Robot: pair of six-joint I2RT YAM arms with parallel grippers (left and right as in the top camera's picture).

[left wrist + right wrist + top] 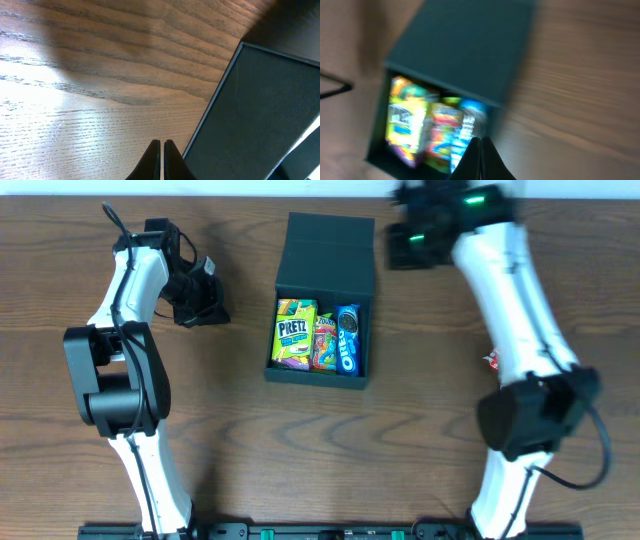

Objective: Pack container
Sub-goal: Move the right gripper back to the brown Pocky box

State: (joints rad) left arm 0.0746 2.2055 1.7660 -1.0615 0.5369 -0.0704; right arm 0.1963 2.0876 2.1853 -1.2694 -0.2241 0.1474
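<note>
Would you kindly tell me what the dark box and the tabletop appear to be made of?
The container looks like cardboard or rigid paperboard, matte dark teal-black: flat panels, crisp edges, no shine. The table looks like wood or a wood-grain laminate, semi-gloss: brown grain lines with a soft glare patch; which of the two I cannot tell.

Left arm (pixel 130 280) is folded back at the elbow, right arm (pixel 505 280) stretched further out. Left tool (pixel 161 150) is pinched closed on nothing, right tool (pixel 480 146) too, and blurry overhead.
</note>
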